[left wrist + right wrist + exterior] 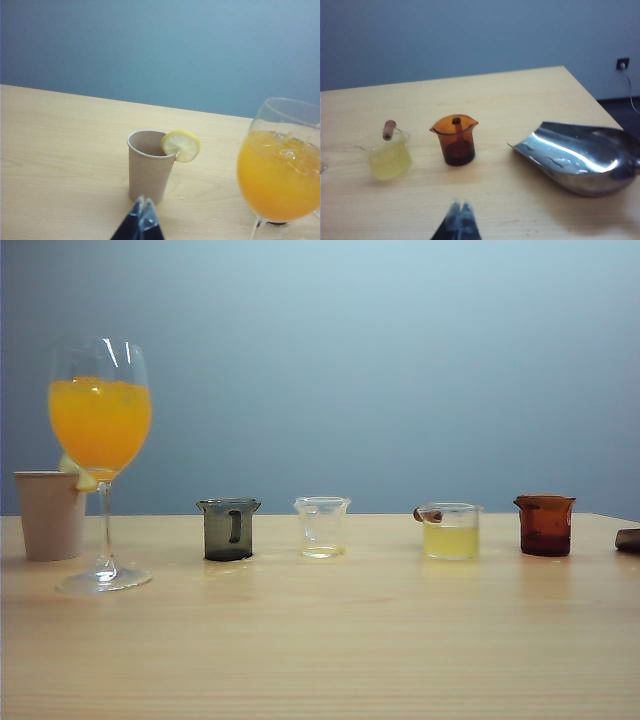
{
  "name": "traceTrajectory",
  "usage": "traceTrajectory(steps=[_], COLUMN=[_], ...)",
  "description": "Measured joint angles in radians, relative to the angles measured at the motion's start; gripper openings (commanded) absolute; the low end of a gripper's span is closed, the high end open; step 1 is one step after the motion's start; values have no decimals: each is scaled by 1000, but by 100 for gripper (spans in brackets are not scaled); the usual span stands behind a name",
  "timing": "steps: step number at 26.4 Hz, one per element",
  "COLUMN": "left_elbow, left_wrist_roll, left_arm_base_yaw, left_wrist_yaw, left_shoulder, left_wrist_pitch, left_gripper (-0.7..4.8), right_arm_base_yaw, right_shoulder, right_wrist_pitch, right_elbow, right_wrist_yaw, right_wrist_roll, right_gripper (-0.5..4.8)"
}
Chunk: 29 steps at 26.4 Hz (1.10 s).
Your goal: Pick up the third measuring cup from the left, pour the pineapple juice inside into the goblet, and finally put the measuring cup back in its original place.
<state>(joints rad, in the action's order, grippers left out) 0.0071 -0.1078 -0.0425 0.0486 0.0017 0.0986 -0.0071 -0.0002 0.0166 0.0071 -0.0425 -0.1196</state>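
The third measuring cup point(451, 531) is a small clear beaker with a reddish-brown handle nub, standing right of centre on the table and about half full of pale yellow pineapple juice point(451, 542). The right wrist view shows that cup point(389, 157) some way ahead of my right gripper point(460, 204), which is shut and empty. The goblet point(100, 430), tall and stemmed, stands at the far left and holds deep orange liquid with ice. My left gripper point(144, 202) is shut and empty, well short of the paper cup, with the goblet point(280, 170) off to one side. Neither gripper shows in the exterior view.
A beige paper cup point(50, 515) with a lemon slice point(181, 145) on its rim stands behind the goblet. In the row stand a grey cup point(228, 529), a clear flared cup point(321, 526) and an amber cup point(545, 525). A steel scoop point(580, 157) lies at the table's right end.
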Motion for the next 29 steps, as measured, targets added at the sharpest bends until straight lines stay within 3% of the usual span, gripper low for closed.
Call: traceTrajectory(steps=[9, 16, 20, 26, 29], left_elbow=[4, 252, 336, 522, 596], left_wrist_roll=[0, 0, 0, 0, 1], left_arm_base_yaw=[0, 0, 0, 1, 1], left_wrist_yaw=[15, 18, 18, 20, 53], left_shoulder=[0, 0, 35, 156, 232], left_wrist_pitch=[-2, -170, -188, -247, -266], left_gripper=[-5, -5, -5, -5, -5], right_arm_base_yaw=[0, 1, 1, 2, 32], right_shoulder=[0, 44, 143, 322, 397], right_wrist_pitch=[-2, 6, 68, 22, -13], right_elbow=[0, 169, 269, 341, 358], right_wrist_yaw=[5, -3, -18, -78, -59], right_wrist_roll=[-7, -8, -42, -63, -64], right_gripper=[-6, -5, -5, -5, -5])
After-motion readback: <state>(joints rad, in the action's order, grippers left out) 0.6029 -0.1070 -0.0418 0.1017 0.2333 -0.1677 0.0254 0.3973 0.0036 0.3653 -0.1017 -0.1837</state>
